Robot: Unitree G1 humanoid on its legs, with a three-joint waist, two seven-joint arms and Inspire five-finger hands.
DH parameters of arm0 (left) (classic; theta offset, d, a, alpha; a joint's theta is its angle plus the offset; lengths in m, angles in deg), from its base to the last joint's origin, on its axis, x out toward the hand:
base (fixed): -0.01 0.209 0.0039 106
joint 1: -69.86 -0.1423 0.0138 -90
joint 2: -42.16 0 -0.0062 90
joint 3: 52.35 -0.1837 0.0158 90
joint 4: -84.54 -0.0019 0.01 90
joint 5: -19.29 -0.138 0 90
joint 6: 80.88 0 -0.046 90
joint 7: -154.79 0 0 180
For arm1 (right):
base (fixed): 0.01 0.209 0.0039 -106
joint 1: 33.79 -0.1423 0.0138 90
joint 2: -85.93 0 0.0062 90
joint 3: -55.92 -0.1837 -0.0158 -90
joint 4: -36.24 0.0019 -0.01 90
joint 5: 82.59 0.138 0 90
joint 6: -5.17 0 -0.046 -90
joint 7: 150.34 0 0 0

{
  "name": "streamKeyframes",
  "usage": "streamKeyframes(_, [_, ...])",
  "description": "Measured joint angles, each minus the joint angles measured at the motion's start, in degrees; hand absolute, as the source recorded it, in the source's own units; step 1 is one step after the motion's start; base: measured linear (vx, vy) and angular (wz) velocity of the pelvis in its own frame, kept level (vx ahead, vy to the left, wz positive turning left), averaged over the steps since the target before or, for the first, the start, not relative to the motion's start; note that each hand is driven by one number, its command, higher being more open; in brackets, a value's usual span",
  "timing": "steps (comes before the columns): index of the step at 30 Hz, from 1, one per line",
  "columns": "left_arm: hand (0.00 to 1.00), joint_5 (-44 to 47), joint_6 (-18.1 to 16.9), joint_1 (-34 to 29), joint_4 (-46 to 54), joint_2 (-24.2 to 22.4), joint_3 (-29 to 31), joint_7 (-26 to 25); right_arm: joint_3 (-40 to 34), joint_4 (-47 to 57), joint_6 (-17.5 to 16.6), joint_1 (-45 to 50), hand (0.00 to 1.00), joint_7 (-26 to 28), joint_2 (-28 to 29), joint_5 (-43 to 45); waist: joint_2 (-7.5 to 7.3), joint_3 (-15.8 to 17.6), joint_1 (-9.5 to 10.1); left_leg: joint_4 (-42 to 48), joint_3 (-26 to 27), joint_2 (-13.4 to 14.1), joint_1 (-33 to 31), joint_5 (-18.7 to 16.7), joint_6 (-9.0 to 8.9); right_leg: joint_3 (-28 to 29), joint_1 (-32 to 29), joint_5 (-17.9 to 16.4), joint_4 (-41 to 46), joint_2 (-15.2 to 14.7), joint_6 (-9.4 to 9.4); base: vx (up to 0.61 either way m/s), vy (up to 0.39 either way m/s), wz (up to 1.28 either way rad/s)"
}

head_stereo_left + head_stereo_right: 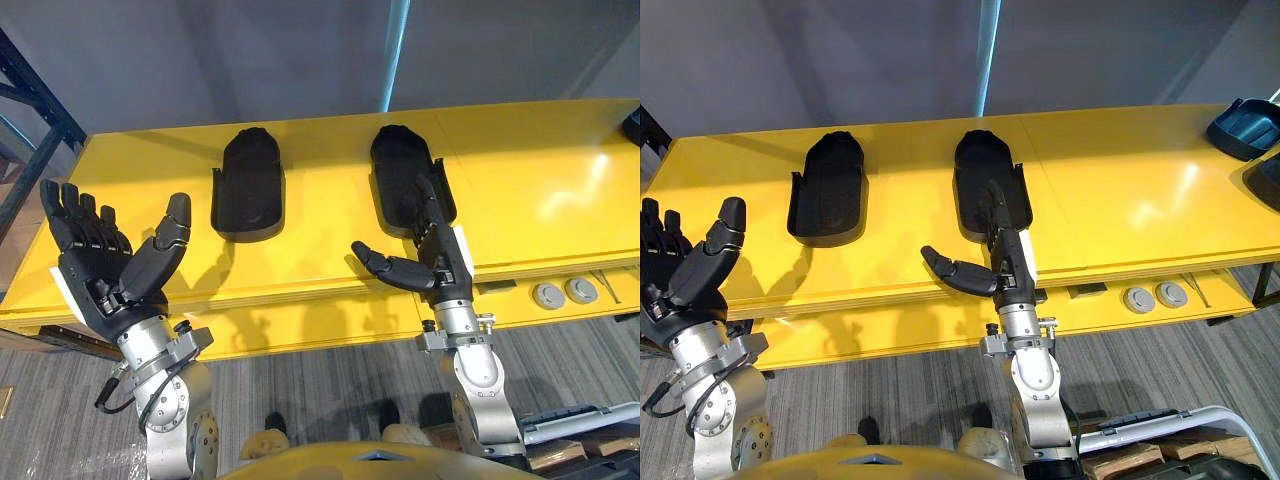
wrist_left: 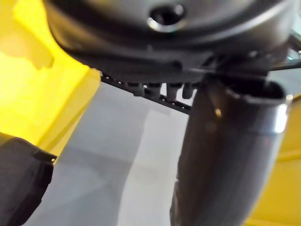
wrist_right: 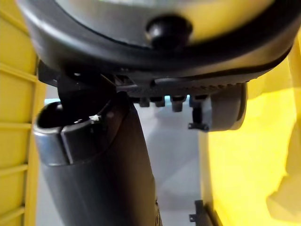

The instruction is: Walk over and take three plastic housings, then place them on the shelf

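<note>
1. Table [image 1: 540, 190] spans the view; two housings lie on it side by side, apart.
2. Left housing [image 1: 248, 185] sits left of centre, right housing [image 1: 405, 178] about centre.
3. Right hand [image 1: 438, 262] is at the front edge, over the right housing's near end.
4. Left hand [image 1: 105, 265] is before the table's left end, left of the left housing.
5. Bin [image 1: 1245, 128] sits on the table's far right end.

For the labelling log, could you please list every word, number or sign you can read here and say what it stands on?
No text can be read.
The yellow table, the left black housing, the right black housing, the left hand and the right hand show no print.
The round grey caps below the table's edge are too small to show any marking.
</note>
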Motion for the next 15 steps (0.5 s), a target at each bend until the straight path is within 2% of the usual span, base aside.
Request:
streamKeyframes(3, [1.0, 0.0, 0.0, 0.2, 0.0, 0.0, 0.1, -0.1, 0.0, 0.0, 0.0, -1.3, 1.0, -0.5, 0.0, -1.2, 0.26, 1.5, 0.05, 0.0, -0.1, 0.0, 0.0, 0.1, 0.0, 0.0, 0.0, 0.0, 0.1, 0.0, -0.03, 0.0, 0.0, 0.0])
streamKeyframes(15, [1.0, 0.0, 0.0, 1.5, 0.0, 0.0, 0.1, -0.3, -0.2, -1.1, 0.0, -3.8, 1.0, -1.7, 0.0, -1.6, 0.47, 2.9, 0.46, 0.0, -0.1, 0.0, 0.0, 0.1, -0.02, -0.1, 0.0, -0.2, 0.2, 0.0, -0.26, 0.0, 0.0, 0.0])
